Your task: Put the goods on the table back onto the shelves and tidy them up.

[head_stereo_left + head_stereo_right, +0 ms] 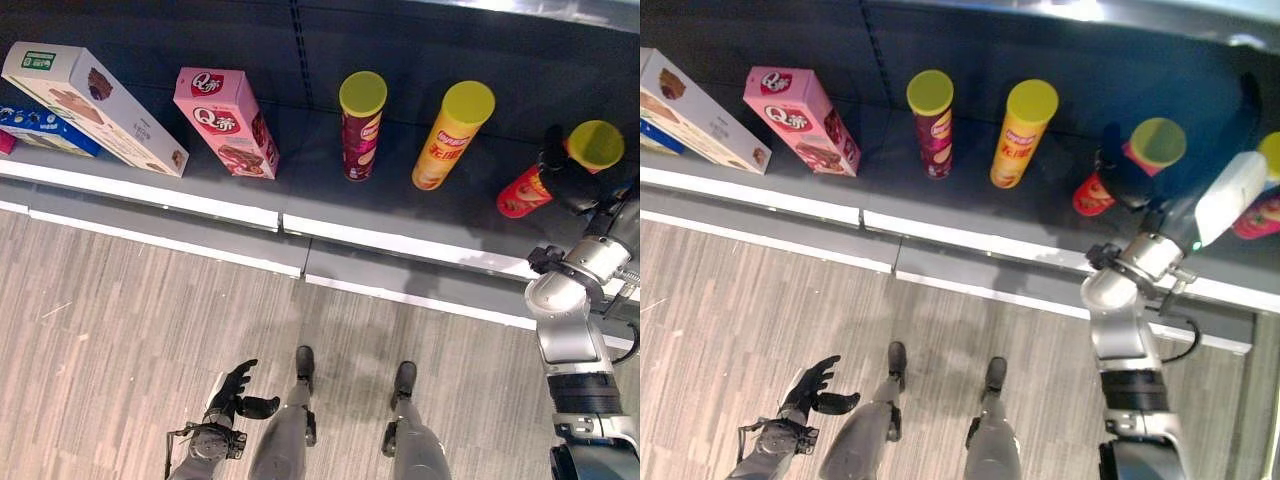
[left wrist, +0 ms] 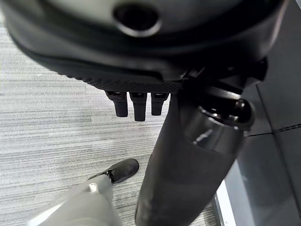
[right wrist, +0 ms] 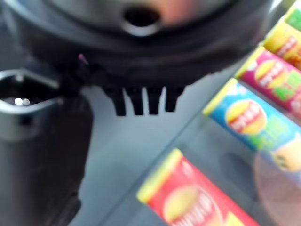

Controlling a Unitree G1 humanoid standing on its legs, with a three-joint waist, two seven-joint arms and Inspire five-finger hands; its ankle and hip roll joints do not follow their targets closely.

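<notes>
Several lidded crisp tubes upright on shelf (image 1: pixel 200 205); right hand (image 1: pixel 1125 185) against red tube (image 1: pixel 1100 190), finger state unclear. Left hand (image 1: pixel 238 392) relaxed, low. Probably light, stiff, slick: best gripped mid-body.

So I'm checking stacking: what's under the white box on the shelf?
Just the shelf; a blue box stands beside the white box, its end sticking out. How far it runs behind is covered.

We see a grey wood-grain floor (image 1: pixel 120 330) below a dark shelf (image 1: pixel 300 160) with a white front edge (image 1: pixel 150 190).
</notes>
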